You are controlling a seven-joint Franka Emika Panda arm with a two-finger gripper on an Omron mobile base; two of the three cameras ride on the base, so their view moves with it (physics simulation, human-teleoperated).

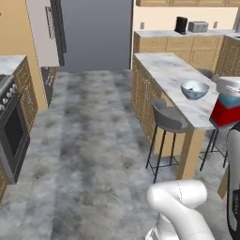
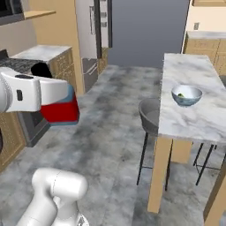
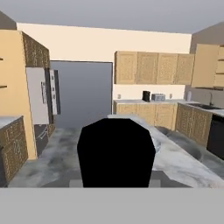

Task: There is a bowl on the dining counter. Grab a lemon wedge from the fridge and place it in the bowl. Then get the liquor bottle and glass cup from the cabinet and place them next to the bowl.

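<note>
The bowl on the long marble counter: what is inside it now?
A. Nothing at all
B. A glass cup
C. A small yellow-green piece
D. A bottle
C: in the right base view a small yellow-green piece lies inside the bowl on the counter.

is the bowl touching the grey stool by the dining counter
Apart. The right base view shows the bowl on the marble top, the stool below, beside the counter edge.

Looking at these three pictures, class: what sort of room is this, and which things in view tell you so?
A home kitchen, rendered. The signs: a steel fridge set among wood cabinets, an oven on the left, and a marble dining counter with a bowl and a stool tucked under it.
</note>
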